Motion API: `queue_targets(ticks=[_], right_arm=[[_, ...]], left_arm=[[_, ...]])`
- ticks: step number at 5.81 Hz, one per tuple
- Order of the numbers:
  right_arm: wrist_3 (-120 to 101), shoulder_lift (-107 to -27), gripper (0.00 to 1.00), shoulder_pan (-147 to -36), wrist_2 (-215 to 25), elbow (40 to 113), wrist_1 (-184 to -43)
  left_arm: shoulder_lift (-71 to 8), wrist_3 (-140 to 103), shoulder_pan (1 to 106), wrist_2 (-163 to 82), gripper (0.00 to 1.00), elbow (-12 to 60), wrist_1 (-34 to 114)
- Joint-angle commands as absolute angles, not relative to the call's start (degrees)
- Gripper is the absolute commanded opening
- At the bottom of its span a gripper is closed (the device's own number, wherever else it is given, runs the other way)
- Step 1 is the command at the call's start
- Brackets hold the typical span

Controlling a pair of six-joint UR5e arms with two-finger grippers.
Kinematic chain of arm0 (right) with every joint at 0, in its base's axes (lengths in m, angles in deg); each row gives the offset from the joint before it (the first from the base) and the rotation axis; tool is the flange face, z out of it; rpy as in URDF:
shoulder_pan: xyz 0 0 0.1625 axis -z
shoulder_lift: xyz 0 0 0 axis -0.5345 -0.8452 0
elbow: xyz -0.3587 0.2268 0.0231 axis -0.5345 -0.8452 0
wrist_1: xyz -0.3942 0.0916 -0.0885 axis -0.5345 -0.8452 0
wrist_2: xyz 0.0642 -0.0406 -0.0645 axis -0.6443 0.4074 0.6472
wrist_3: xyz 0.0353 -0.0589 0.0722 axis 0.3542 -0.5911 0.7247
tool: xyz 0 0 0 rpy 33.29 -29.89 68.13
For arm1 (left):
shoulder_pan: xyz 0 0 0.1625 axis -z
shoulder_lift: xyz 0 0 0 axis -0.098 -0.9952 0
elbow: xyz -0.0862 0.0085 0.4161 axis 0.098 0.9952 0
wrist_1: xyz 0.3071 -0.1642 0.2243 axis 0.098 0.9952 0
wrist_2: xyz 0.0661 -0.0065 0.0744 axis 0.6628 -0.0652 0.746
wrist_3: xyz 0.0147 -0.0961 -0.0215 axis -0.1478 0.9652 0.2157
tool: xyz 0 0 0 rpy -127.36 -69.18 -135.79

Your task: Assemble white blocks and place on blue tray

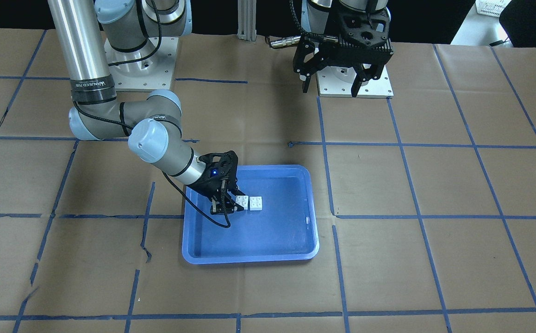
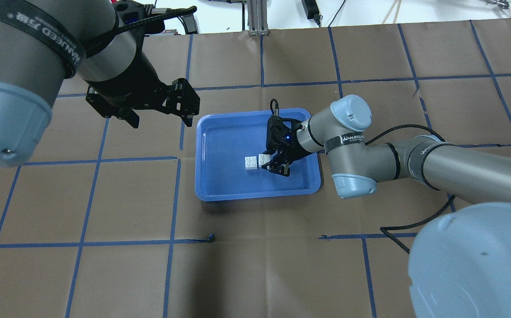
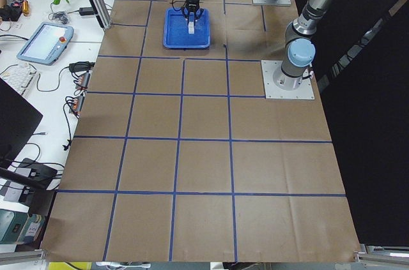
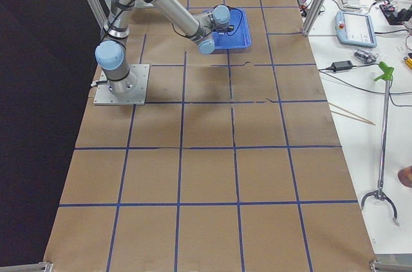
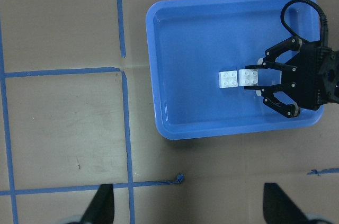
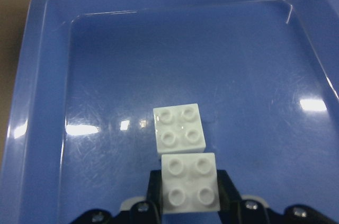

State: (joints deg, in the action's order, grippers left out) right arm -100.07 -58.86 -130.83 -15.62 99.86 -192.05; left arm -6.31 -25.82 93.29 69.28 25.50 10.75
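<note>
Clamping one block (image 6: 189,189), the right gripper (image 5: 253,78) sits in the tray (image 2: 238,132) beside the second block (image 6: 179,135). The left gripper (image 1: 330,91) has its jaws spread.

Bright, even overhead light is falling across the table (image 2: 255,274), throwing only soft, faint shadows. Ceiling lamps are glaring off the blue tray (image 6: 106,65) as white patches in the right wrist view, which is looking slightly soft overall. The white blocks (image 2: 251,162) are washing out in the overhead view. Beyond the table's robot-side edge, the background is sinking into darkness.
</note>
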Motion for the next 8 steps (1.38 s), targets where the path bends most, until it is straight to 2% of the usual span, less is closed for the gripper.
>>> queue_targets(ticks=[1, 6, 8], right_arm=[[-99.99, -58.15, 0.31, -131.27, -15.59, 99.85, -192.8], [-99.99, -57.97, 0.34, -131.8, -15.33, 99.77, -192.8], [-99.99, -57.97, 0.35, -131.89, -15.33, 99.77, -192.8]], left_arm=[[-6.31, -25.88, 92.99, 69.26, 0.99, 25.5, 10.72], [-6.31, -25.88, 92.9, 69.17, 0.99, 25.41, 10.63], [-6.23, -26.14, 88.98, 68.99, 0.99, 24.54, 10.81]])
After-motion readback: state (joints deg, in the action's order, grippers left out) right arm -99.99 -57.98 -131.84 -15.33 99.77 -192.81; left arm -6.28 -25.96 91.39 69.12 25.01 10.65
